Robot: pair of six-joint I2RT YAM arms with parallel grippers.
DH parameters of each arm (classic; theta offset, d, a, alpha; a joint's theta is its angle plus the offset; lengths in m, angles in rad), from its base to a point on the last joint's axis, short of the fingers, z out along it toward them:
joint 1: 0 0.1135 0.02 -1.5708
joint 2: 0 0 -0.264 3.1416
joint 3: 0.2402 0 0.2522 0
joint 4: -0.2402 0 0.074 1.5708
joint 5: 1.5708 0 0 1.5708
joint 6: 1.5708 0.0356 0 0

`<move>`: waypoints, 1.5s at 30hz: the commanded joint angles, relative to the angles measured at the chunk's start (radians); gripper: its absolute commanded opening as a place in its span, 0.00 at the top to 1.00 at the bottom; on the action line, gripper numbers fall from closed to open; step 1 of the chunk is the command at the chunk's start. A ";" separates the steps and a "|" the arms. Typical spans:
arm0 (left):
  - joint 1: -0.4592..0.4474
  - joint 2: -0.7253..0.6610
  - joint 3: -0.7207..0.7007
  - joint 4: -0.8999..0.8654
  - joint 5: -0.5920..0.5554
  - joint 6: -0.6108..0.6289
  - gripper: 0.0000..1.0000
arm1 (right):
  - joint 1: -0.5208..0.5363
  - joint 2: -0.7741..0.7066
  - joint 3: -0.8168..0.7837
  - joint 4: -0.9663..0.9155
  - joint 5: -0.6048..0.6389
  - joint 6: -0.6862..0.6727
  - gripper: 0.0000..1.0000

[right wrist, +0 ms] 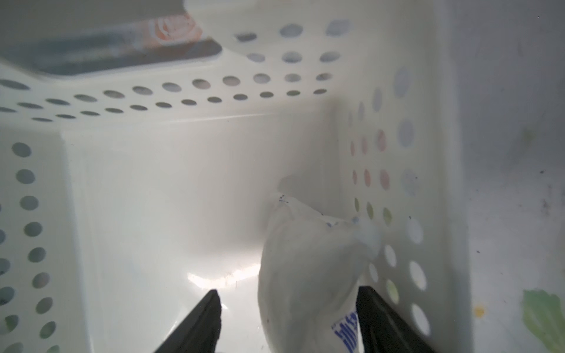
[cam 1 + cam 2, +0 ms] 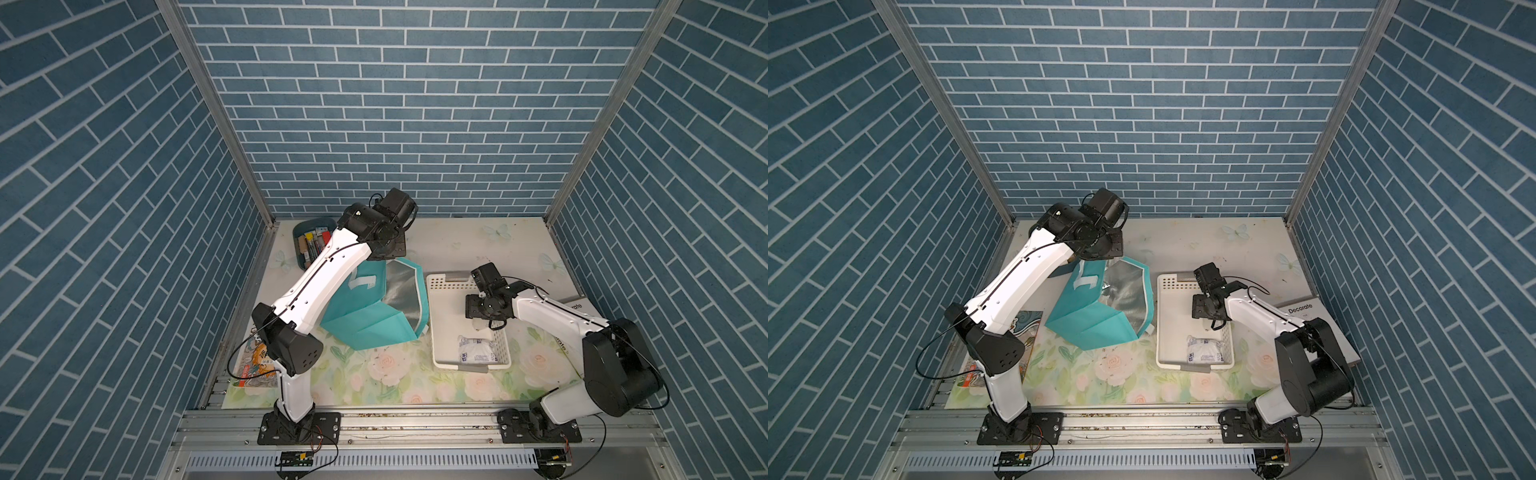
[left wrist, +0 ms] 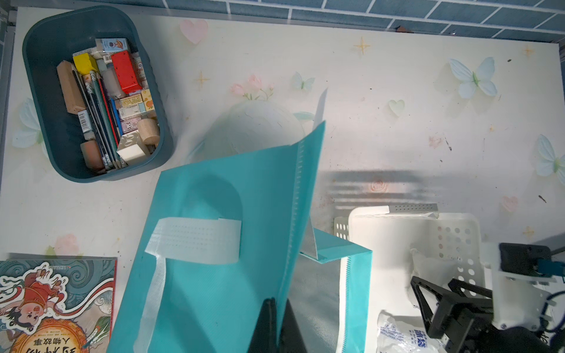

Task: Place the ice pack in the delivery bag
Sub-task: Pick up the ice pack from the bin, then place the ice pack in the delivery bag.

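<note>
Right wrist: right gripper is down inside the white perforated plastic basket. Jaws are wide and clamping nothing. A white ice pack with blue print sits between the fingers. It lies against one finger and the basket's perforated side wall, with a clear gap to the other finger.

Both top views: a white printed pack lies at the basket's near end, just beside the right gripper. It's not the same pack as the one between the fingers.

Left wrist: left gripper is pinched tight on the upper teal panel of the delivery bag, a teal fabric tote with silver foil lining. That panel stands up, with the white strap handle flat on its outer face.

The bag sits just left of the basket. Its mouth is open and the foil is visible. No pack is visible in it.

A dark-blue bin of pencils and erasers sits at the far-left corner, apart from the bag. An illustrated picture book lies flat on the floral table cover by the left arm.
</note>
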 commanded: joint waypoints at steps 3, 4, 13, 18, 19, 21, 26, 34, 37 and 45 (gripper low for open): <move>-0.005 -0.013 0.004 -0.015 -0.014 -0.017 1.00 | -0.004 0.106 0.010 0.025 0.036 -0.041 0.26; -0.004 -0.015 0.005 -0.015 -0.017 -0.018 1.00 | -0.003 0.115 0.006 0.038 0.013 -0.042 0.26; -0.005 -0.018 0.002 -0.015 -0.024 -0.018 1.00 | 0.017 0.138 -0.004 0.089 -0.052 -0.056 0.35; -0.004 -0.007 0.016 -0.015 -0.029 -0.015 1.00 | 0.019 0.102 0.011 0.093 -0.109 -0.070 0.66; -0.004 -0.007 0.020 -0.015 -0.032 -0.014 1.00 | 0.019 0.082 0.017 0.099 -0.128 -0.076 0.75; -0.004 -0.006 0.028 -0.015 -0.037 -0.013 1.00 | 0.019 0.030 0.033 0.113 -0.167 -0.091 0.90; -0.004 -0.008 0.030 -0.014 -0.045 -0.012 1.00 | 0.019 -0.238 0.060 0.271 -0.286 -0.128 1.00; -0.004 0.000 0.046 -0.013 -0.039 -0.007 1.00 | 0.073 -0.374 0.094 0.530 -0.540 -0.079 1.00; -0.004 0.000 0.050 -0.015 -0.039 -0.007 1.00 | 0.182 -0.275 0.182 0.435 -0.495 -0.147 1.00; -0.004 -0.013 0.029 -0.013 -0.030 -0.011 1.00 | 0.271 -0.028 0.334 0.280 -0.501 -0.189 1.00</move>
